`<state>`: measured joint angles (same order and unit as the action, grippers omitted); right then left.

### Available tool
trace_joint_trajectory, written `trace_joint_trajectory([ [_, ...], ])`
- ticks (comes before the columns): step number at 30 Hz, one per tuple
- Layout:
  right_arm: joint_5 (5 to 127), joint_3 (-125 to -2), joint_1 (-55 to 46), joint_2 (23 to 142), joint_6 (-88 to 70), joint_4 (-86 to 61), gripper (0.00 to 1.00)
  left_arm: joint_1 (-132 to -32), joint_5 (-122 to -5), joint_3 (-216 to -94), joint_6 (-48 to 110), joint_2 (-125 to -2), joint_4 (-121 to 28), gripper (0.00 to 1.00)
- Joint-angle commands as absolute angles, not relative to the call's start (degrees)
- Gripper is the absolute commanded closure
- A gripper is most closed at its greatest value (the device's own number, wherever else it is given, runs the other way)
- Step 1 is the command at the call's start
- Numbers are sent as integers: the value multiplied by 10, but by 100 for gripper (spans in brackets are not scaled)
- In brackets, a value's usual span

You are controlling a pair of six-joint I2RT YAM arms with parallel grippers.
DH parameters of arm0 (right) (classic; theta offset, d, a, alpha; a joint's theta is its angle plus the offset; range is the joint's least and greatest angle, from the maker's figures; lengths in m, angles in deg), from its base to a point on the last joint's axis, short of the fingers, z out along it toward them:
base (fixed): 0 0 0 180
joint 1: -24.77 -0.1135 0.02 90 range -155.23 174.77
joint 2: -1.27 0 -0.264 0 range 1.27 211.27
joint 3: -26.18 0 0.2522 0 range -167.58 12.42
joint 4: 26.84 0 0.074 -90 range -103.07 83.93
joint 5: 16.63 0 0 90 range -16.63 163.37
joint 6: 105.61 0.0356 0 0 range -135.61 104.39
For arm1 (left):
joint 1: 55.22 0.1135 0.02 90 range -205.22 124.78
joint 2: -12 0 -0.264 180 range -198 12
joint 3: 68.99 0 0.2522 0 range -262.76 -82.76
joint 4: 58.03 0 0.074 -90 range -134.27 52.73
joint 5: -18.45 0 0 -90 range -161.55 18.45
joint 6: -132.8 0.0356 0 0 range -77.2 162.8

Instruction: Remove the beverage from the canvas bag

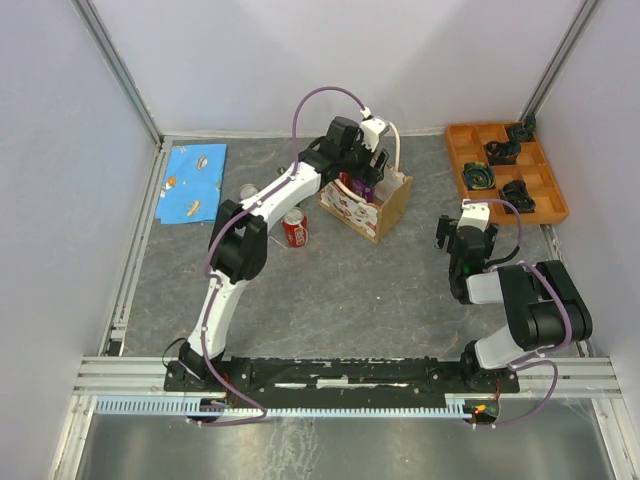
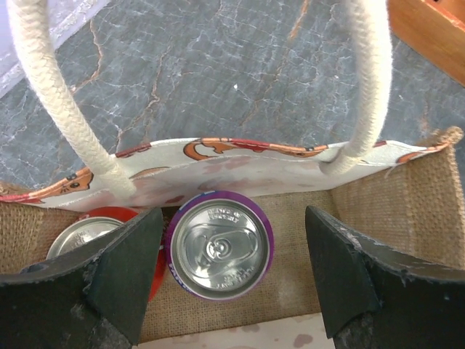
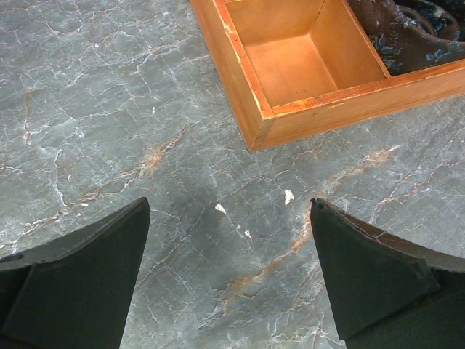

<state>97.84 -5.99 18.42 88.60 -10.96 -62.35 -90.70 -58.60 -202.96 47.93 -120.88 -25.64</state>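
Left hand [image 2: 232,243] hangs right over the canvas bag [image 2: 407,196], fingers spread wide, gripping nothing. The purple can [image 2: 218,246] stands upright inside the bag, directly between the two fingers, its top facing up. A red can [image 2: 80,236] sits beside it, partly hidden by a finger. The bag stands on the tabletop [image 1: 330,290] toward the back, with a loose red can [image 1: 295,229] just beside it. Right hand [image 3: 229,276] is open too, empty, over bare tabletop near the orange tray [image 3: 254,109].
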Motion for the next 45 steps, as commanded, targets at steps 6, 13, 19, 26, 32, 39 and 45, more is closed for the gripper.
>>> trace_joint_trajectory([
  [6, 980, -75, 184, 882, -110, -651, 1, -908, -614, -2062, 512, -1247, -260, 14],
  [13, 980, -75, 184, 882, -110, -651, 1, -908, -628, -2055, 512, -1255, -250, 14],
  [19, 980, -75, 184, 881, -110, -651, 1, -908, -634, -2046, 515, -1260, -227, 15],
  [26, 980, -75, 184, 881, -110, -651, 1, -908, -650, -2013, 526, -1251, -214, 20],
  [32, 980, -75, 184, 882, -110, -651, 1, -908, -651, -2004, 526, -1261, -204, 22],
  [39, 980, -75, 184, 881, -110, -651, 1, -908, -644, -1995, 523, -1262, -220, 27],
  [45, 980, -75, 184, 882, -110, -651, 1, -908, -647, -1988, 512, -1249, -257, 30],
])
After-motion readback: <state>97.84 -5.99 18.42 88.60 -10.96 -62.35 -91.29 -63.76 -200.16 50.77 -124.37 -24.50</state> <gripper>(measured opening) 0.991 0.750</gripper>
